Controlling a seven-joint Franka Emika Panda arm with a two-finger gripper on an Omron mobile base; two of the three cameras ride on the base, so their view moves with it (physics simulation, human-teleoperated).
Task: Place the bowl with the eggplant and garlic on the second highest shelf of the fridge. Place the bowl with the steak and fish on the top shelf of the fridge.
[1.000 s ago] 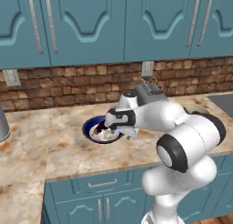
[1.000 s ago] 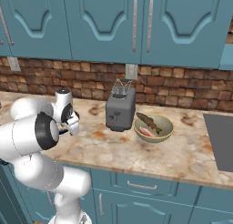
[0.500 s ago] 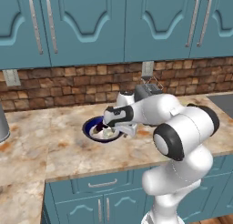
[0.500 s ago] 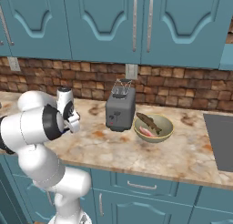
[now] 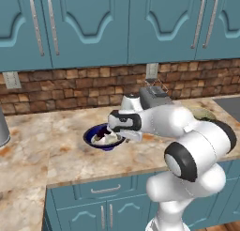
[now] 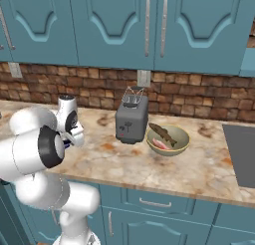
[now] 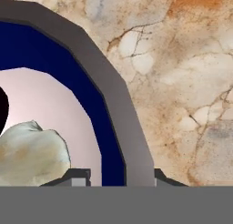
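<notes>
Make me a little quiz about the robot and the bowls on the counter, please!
1. True or false: the gripper has one finger on each side of the blue bowl rim.
2. What stands between the two bowls? A) toaster B) kettle C) pan
3. Fill in: the fish lies in the ____ bowl.

Key: 1 true; 2 A; 3 tan.
</notes>
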